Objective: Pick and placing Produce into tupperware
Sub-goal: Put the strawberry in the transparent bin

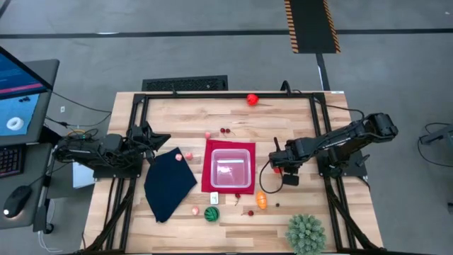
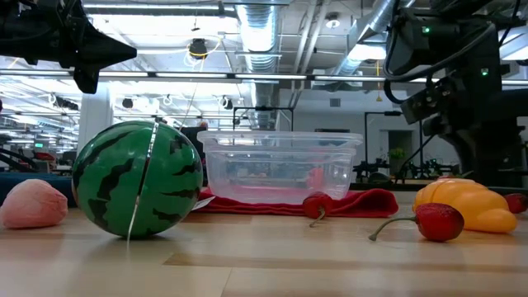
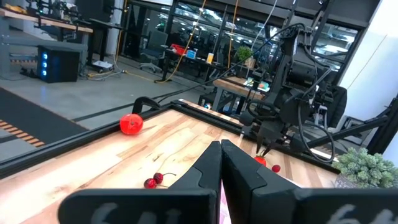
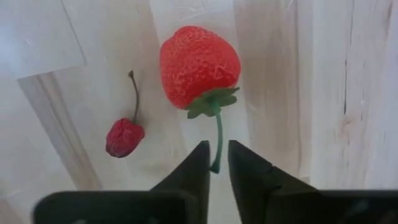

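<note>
My right gripper pinches the green stem of a strawberry (a cherry lies beside it) just right of the tupperware; my left gripper, clenched, waits at the surface's left edge.

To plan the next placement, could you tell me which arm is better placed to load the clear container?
The right arm. The right tool pinches the green stem of a red toy strawberry close to the clear square plastic container. The left tool is shut, empty, farther off, beyond the navy cloth.
</note>
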